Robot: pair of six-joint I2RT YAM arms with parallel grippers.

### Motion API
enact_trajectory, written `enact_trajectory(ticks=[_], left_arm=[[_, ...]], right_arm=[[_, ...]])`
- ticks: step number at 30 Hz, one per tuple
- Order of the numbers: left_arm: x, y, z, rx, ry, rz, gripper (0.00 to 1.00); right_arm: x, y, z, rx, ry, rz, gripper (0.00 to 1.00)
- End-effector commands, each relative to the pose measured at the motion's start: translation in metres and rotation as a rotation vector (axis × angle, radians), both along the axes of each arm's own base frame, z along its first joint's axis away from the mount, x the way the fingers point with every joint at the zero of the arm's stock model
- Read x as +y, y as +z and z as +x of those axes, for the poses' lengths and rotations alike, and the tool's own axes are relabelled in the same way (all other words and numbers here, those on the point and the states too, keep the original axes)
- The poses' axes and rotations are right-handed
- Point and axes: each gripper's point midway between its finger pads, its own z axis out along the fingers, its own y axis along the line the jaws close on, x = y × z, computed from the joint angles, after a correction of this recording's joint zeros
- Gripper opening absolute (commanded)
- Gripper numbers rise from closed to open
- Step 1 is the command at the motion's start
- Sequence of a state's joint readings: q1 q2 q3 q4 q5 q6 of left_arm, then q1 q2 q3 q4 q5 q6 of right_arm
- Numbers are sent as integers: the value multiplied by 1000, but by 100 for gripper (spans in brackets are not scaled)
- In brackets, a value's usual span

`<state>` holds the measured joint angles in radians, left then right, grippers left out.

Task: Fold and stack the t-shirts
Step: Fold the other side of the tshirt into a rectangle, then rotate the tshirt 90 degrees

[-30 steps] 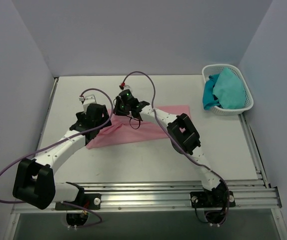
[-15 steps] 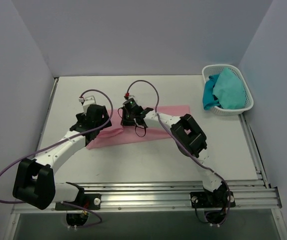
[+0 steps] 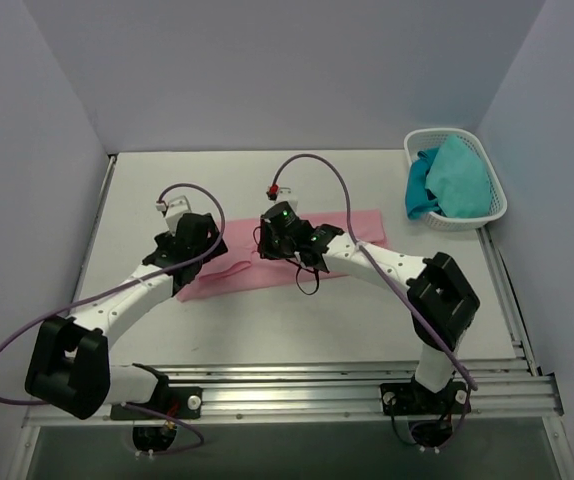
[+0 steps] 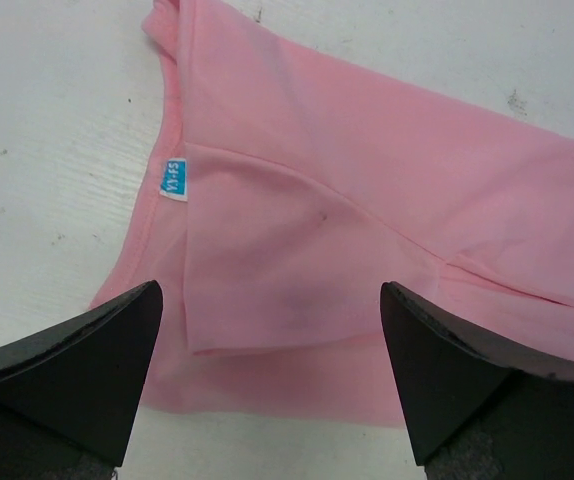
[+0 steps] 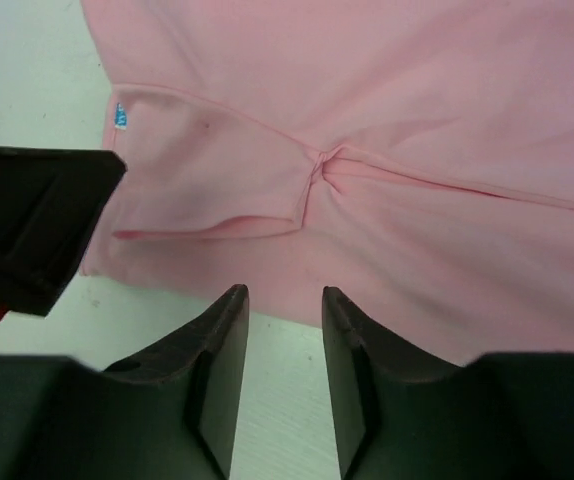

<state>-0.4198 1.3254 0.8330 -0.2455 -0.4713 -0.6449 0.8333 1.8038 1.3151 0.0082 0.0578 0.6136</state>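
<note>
Top view high from the rear; both wrist views close, downward, on one shared t-shirt point(image 4: 347, 200).

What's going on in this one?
Two robot arms are working on a pink t-shirt lying on the table. The left gripper hangs wide open above the end with the blue neck label. The right gripper, jaws slightly apart, hangs over the shirt's edge near a sleeve seam. Neither grips cloth. One sleeve lies folded onto the body. A white basket at the far right holds teal cloth.
</note>
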Motion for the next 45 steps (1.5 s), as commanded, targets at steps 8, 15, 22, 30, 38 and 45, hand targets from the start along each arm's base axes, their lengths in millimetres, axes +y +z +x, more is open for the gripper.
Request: enact_trajectory(ticks=[8, 15, 22, 30, 38, 45], left_arm=[[-6, -54, 12, 66, 192, -82, 25], [-5, -93, 44, 150, 248, -71, 6], [14, -114, 72, 228, 307, 13, 5], [11, -114, 172, 249, 255, -11, 5], [-76, -96, 299, 168, -65, -338, 14], [-181, 23, 336, -292, -579, -749, 94]], right_arm=[[-55, 63, -25, -136, -75, -47, 70], [-95, 93, -40, -194, -119, -55, 70], [-127, 129, -51, -263, -165, -32, 74], [-147, 130, -49, -275, -189, -69, 76], [-161, 118, -44, -261, -208, -106, 76], [-165, 111, -40, -258, -213, -99, 77]])
